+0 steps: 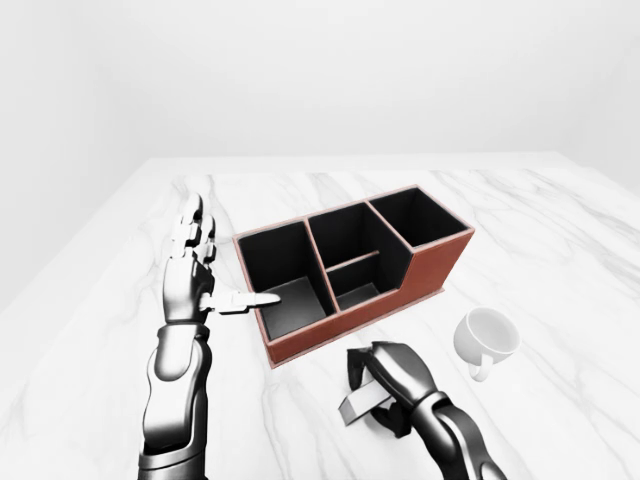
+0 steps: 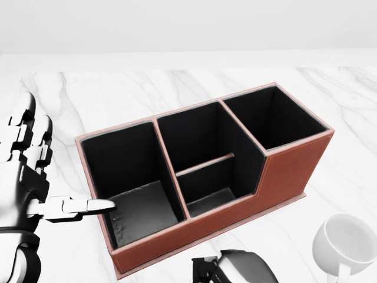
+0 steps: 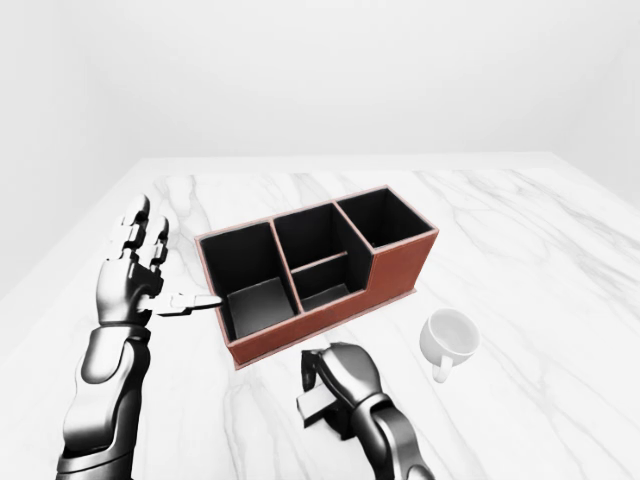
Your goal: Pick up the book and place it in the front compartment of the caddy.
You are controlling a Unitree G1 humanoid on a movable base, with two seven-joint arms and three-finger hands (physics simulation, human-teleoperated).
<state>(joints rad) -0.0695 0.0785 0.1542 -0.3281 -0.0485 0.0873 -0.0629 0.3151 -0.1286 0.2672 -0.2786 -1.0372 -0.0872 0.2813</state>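
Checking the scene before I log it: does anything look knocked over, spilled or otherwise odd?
Nothing spilled or tipped. The caddy stands upright with empty compartments, the white mug upright beside it. One oddity: no book is plainly visible, only a dark flat thing under the right hand, too hidden to identify.
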